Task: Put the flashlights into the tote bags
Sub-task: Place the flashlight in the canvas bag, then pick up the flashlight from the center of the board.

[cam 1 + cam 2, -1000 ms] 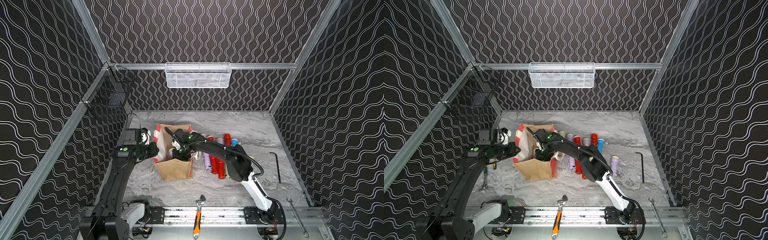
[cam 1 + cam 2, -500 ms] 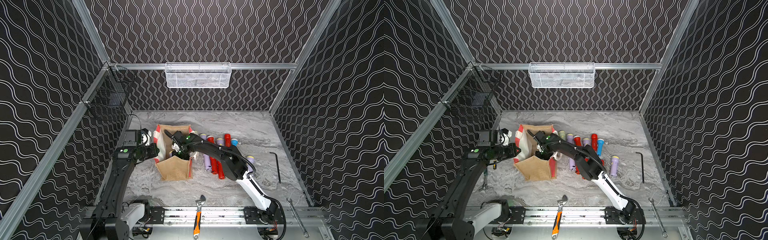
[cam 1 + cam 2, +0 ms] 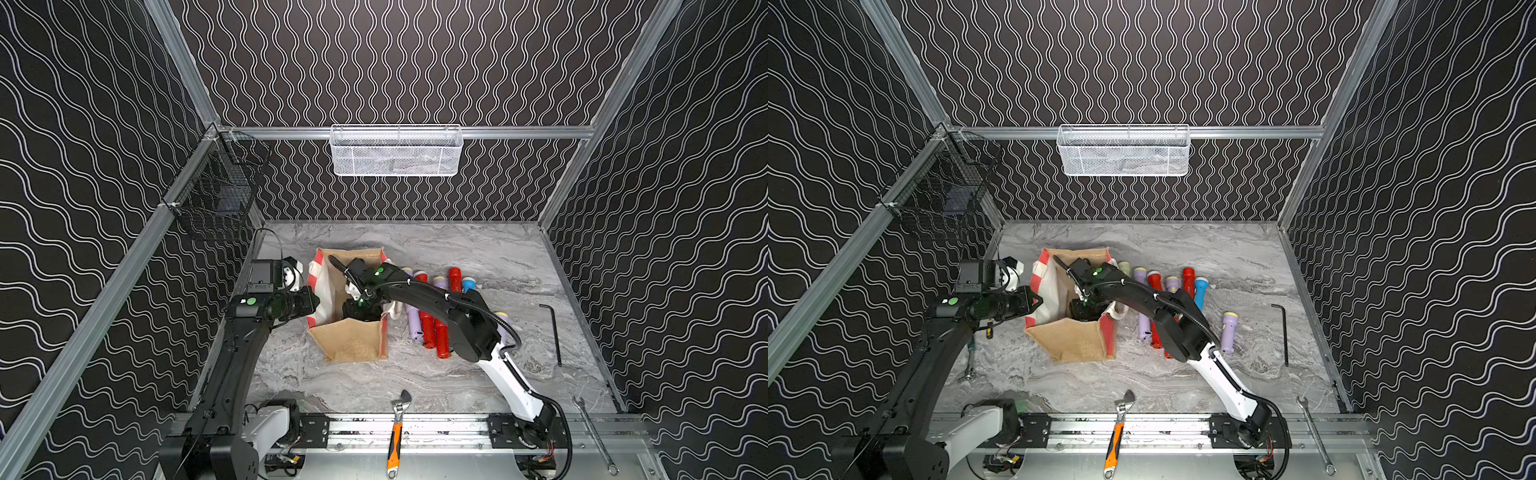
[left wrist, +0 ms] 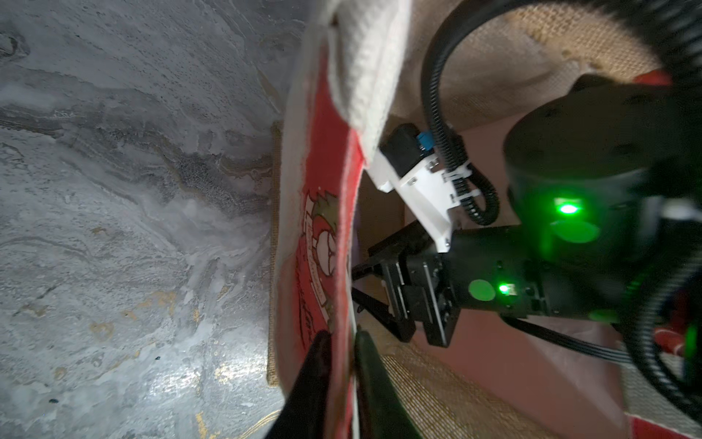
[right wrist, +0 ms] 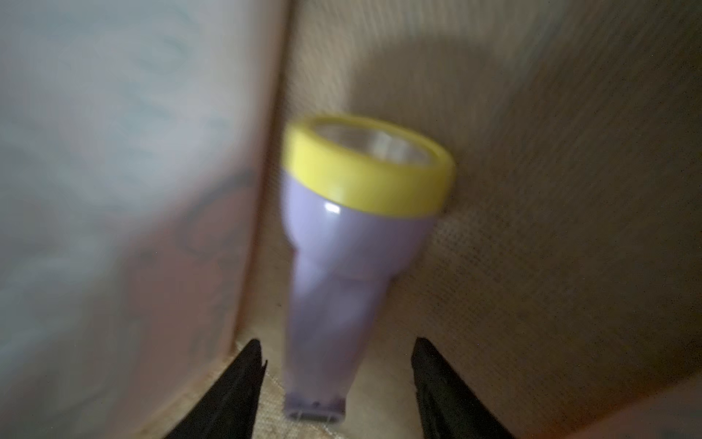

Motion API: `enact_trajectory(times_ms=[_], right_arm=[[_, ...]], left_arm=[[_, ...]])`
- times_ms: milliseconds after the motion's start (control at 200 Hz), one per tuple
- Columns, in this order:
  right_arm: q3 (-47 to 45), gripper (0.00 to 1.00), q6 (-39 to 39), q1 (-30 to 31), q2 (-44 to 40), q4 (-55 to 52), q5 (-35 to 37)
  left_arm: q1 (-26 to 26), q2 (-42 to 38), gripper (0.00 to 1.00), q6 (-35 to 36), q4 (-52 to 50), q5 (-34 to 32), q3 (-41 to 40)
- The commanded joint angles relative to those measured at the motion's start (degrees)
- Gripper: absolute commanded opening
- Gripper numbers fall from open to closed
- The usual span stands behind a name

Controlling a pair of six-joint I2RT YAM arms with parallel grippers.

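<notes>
Lilac flashlight (image 5: 353,247) lies in the tote bag (image 3: 353,345) between the spread jaws of the right gripper (image 5: 336,342); retreat straight up, left gripper (image 4: 342,334) pinching the rim.

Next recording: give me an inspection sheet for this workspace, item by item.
Surface: grey marbled tabletop, no spills seen.
Job's things: tote bag upright, mouth open; lilac flashlight inside it; other flashlights lie on the table beside it.
Clutter: adjustable wrench, spanner, hex key near the edges.
Grippers: left gripper shut on the bag's striped side panel; right gripper inside the bag, open, jaws either side of the lilac flashlight, not touching.
Cables: black cable along the right arm.
Surroundings: white mesh basket and black wire basket hang on the walls.
</notes>
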Motion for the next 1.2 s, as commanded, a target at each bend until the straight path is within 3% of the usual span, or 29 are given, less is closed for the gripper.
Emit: enact_trajectory(times_ms=[0, 315, 475, 751, 981, 1191], right_arm=[[0.07, 0.67, -0.76, -0.04, -2.29, -0.90, 2.15], [3.34, 0.70, -2.47, -0.44, -4.94, -0.78, -0.07], [3.39, 0.72, -4.42, -0.41, -11.05, 1.31, 1.09], [-5.04, 0.76, -6.41, -0.59, -24.80, 8.81, 1.55], [-12.34, 0.77, -9.23, -0.89, -37.94, 10.49, 9.05], [-28.03, 0.75, -7.79, -4.87, -52.13, 14.16, 15.19]], left_arm=[[-0.03, -0.10, 0.18, 1.24, 0.66, -0.95, 0.57], [-0.03, -1.53, 0.18, 1.05, -0.47, -1.57, 0.66], [-0.03, -1.65, 0.19, 0.91, -0.94, -1.36, 1.70], [-0.03, -0.89, 0.20, 1.22, -2.58, -4.06, 3.80], [-0.03, 0.13, 0.20, 1.65, -3.63, -5.94, 4.53], [-0.03, 1.32, 0.20, 1.53, -4.10, -7.25, 6.18]])
